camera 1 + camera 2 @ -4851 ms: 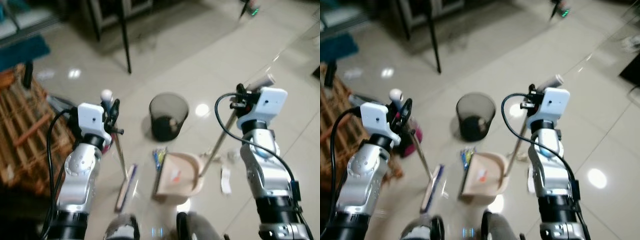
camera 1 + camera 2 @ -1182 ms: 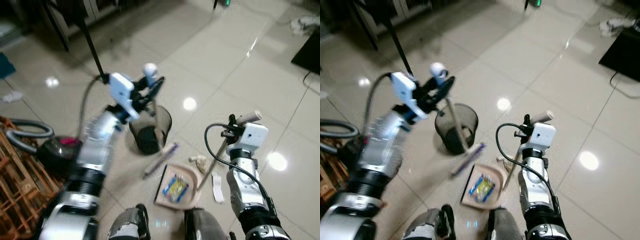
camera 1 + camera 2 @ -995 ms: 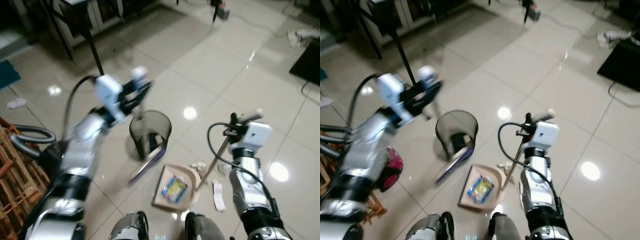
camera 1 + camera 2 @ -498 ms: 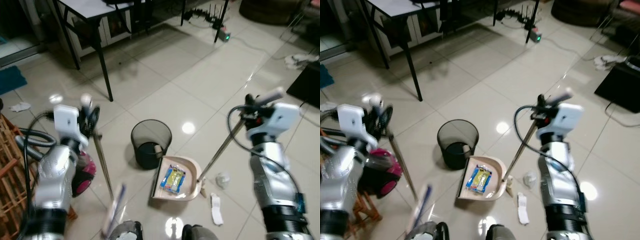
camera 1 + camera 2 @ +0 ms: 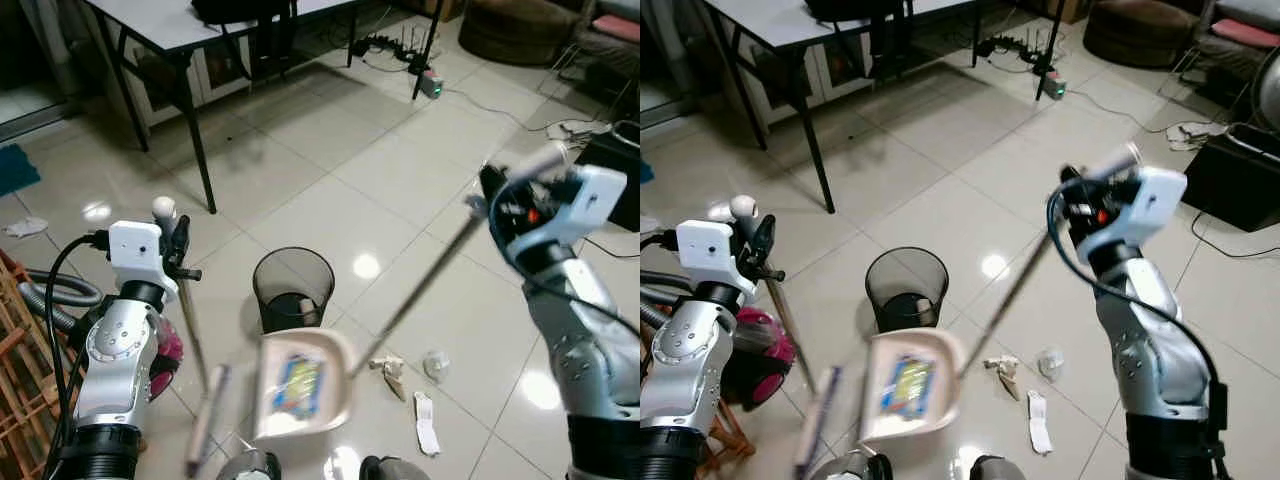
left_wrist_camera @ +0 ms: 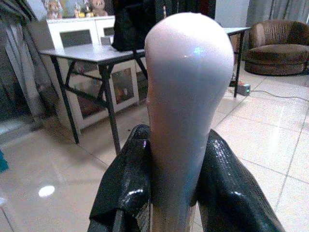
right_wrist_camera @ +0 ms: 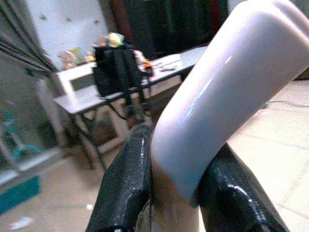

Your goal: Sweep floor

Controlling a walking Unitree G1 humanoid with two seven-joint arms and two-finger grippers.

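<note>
My left gripper (image 5: 172, 237) is shut on the broom's stick (image 5: 190, 325) just below its white knob (image 6: 188, 82). The broom head (image 5: 205, 432) hangs blurred at the lower left. My right gripper (image 5: 497, 192), raised high on the right, is shut on the long handle (image 5: 420, 285) of the beige dustpan (image 5: 300, 392). The pan hangs blurred above the floor in front of the black mesh bin (image 5: 292, 290), with a colourful wrapper (image 5: 298, 381) in it. A beige scrap (image 5: 388, 370), a crumpled paper (image 5: 433, 366) and a white strip (image 5: 424, 435) lie on the tiles to the pan's right.
A table on black legs (image 5: 190, 130) stands behind the bin. A pink vacuum cleaner (image 5: 165, 350) with a grey hose (image 5: 60, 300) and a wooden rack (image 5: 15, 380) are at the left. A power strip (image 5: 430, 85) with cables lies far back; a black object (image 5: 615, 150) is at the right.
My right arm has risen and the dustpan has come off the floor, swinging left towards me with the wrapper in it. The camera has tilted up a little.
</note>
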